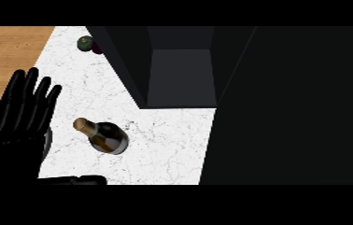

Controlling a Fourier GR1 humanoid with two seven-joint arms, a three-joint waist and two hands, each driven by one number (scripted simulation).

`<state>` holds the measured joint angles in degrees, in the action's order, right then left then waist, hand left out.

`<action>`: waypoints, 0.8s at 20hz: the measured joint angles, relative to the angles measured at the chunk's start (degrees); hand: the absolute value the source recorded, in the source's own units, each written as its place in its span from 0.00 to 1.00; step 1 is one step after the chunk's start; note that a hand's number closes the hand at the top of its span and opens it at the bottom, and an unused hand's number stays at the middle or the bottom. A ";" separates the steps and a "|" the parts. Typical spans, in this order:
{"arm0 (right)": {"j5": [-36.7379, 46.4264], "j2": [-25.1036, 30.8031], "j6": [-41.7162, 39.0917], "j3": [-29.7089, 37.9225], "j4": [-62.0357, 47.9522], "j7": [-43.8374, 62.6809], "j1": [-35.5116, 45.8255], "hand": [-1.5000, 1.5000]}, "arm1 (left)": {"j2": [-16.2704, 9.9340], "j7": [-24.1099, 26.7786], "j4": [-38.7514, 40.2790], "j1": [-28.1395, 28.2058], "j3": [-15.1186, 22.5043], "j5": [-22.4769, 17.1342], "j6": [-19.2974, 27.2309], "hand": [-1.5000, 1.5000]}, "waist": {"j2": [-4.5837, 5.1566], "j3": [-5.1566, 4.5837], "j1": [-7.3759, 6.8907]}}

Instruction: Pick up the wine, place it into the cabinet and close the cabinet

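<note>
Green fruit (85, 43) by cabinet (180, 79) corner

The worktop (165, 140) is white marble, laced with thin grey veins and small dark speckles. At its far left runs a strip of warm orange-brown wood (24, 46) with faint grain lines. The wine bottle (107, 136) has dark, near-black glass with a pale grey sheen along its body, and a tan, cork-coloured top. The cabinet (179, 74) is black on its outer faces and charcoal grey inside, the back panel a shade lighter than the side walls. The left hand (24, 112) is plain glossy black, fingers (31, 86) included. A small round thing (85, 43) beside the cabinet is dull green, with a dark maroon patch just next to it.
</note>
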<state>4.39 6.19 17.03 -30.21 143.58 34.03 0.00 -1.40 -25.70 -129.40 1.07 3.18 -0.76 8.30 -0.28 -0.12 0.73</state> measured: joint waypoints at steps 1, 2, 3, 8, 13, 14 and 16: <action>0.11 0.03 0.54 -0.07 -0.03 0.71 0.94 0.00 | -0.09 1.32 1.05 0.46 -0.57 -0.45 -0.47 0.00 | 0.01 0.00 -0.04; 0.16 0.45 0.76 0.09 0.00 0.74 0.94 0.00 | 0.00 3.04 2.54 0.82 -0.90 -0.67 -0.88 0.00 | 0.02 -0.01 -0.01; 0.20 0.85 0.95 0.43 0.05 1.29 1.56 0.00 | 0.05 3.96 3.55 0.76 -1.16 -0.75 -1.04 0.00 | 0.03 0.00 0.00; 0.57 2.08 2.69 -1.22 0.15 1.99 2.03 0.00 | 0.33 11.06 8.67 3.76 -2.66 -1.72 -2.66 0.00 | -0.01 0.01 0.00; 1.06 3.21 4.78 -2.45 0.20 3.34 3.76 0.00 | 0.92 18.29 13.89 7.29 -2.83 -1.48 -3.13 0.00 | -0.07 -0.01 0.10; 1.04 3.65 4.80 -1.92 0.11 3.13 3.93 0.00 | 0.82 19.98 15.02 8.07 -3.53 -1.88 -3.59 0.00 | -0.04 0.00 0.01; 1.31 4.23 5.67 -2.34 0.16 3.58 4.33 0.00 | 0.32 21.55 16.48 8.67 -4.62 -2.44 -4.30 0.00 | -0.09 -0.01 0.08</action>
<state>5.70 10.41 22.69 -32.55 143.75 37.61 4.34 -1.08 -4.15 -112.92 9.75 -1.44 -3.19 4.00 -0.37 -0.14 0.81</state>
